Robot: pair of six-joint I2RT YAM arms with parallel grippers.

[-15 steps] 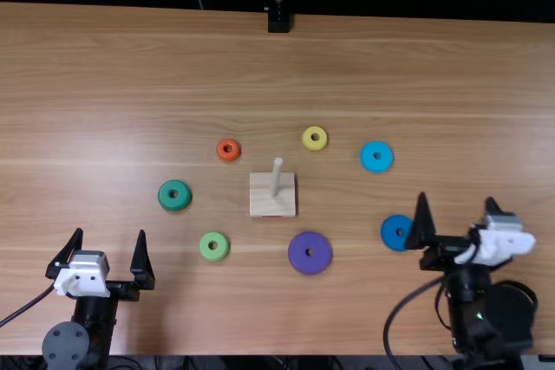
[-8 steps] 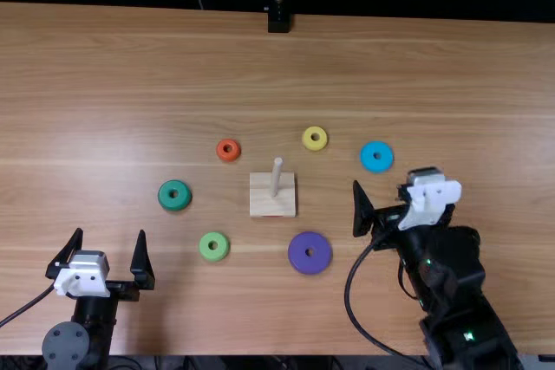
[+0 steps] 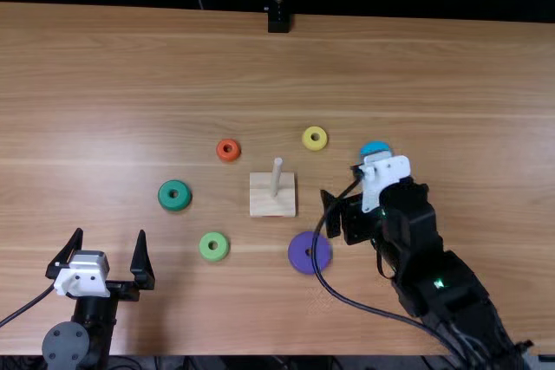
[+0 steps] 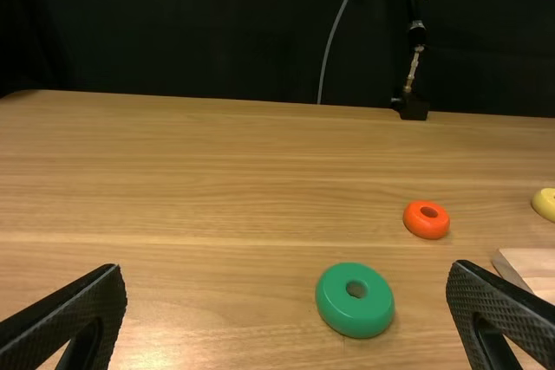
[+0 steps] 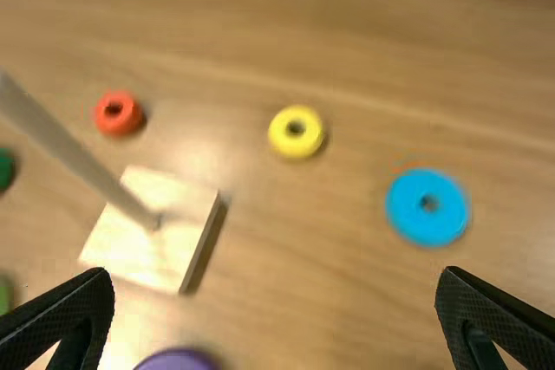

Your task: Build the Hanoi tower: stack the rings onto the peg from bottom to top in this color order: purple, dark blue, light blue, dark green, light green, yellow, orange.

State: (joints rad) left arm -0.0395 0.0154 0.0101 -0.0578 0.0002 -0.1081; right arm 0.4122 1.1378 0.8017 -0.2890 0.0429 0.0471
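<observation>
The wooden base (image 3: 272, 207) with its upright peg (image 3: 277, 177) holds no ring. Around it lie the orange ring (image 3: 228, 150), yellow ring (image 3: 315, 138), dark green ring (image 3: 174, 195), light green ring (image 3: 214, 246) and purple ring (image 3: 302, 253). My right gripper (image 3: 343, 214) hovers right of the base, partly covering the light blue ring (image 3: 375, 147); in the right wrist view this gripper (image 5: 274, 279) is open, nothing between its fingers. At the near left, my left gripper (image 3: 110, 233) stands open and empty; the left wrist view shows this gripper (image 4: 287, 275) too, near the dark green ring (image 4: 355, 300).
A cable loops from the right arm across the purple ring. A black stand (image 3: 278, 20) is at the table's far edge (image 3: 390, 20).
My right gripper has swung left and away from the near edge, from beside the dark blue ring toward the base. The left arm and the visible rings have stayed put.
</observation>
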